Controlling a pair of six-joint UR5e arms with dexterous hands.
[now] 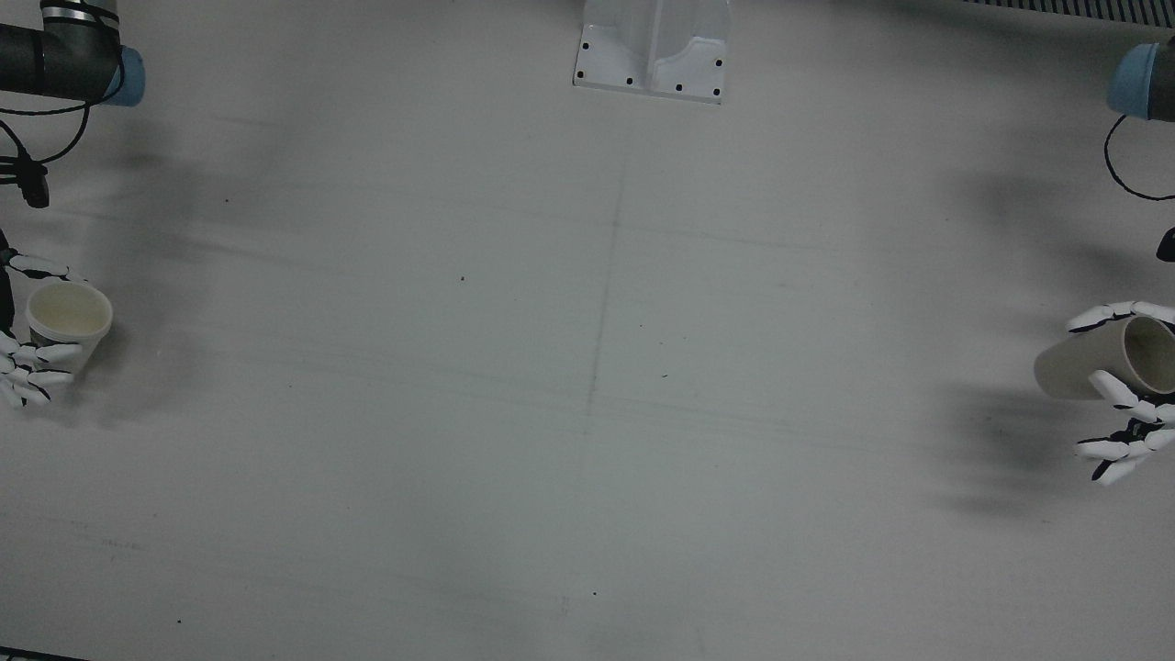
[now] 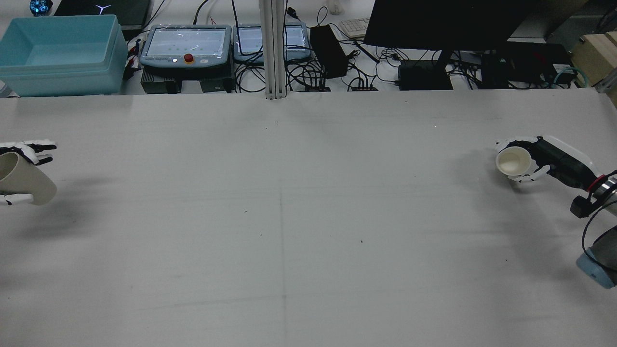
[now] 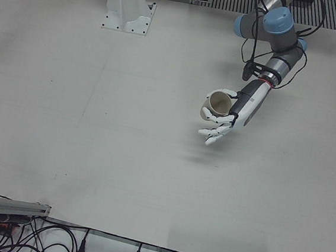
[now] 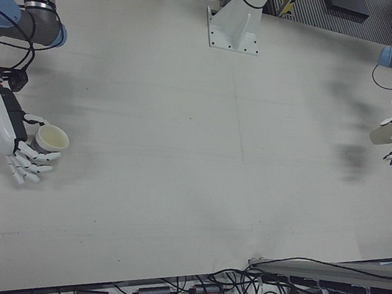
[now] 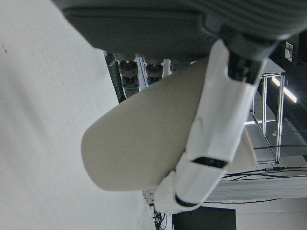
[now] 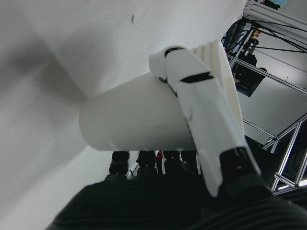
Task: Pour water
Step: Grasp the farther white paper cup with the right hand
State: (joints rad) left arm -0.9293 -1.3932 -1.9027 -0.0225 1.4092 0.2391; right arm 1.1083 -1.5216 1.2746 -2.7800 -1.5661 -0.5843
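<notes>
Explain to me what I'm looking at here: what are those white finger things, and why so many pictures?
It is one table seen by six cameras at once. Two robot arms stand at its sides, each ending in a white hand with fingers. One camera looks nearly straight down, one looks from behind the robot, two from the front corners, and one rides on each hand. The left hand holds a beige cup with its mouth up, clear of the table. The right hand holds a paler cup upright, mouth up. Whether either holds water cannot be seen. The table between them is bare; screens and cables sit beyond it.

Bare table (image 1: pixel 587 367) lies open between both hands; nothing blocks.
</notes>
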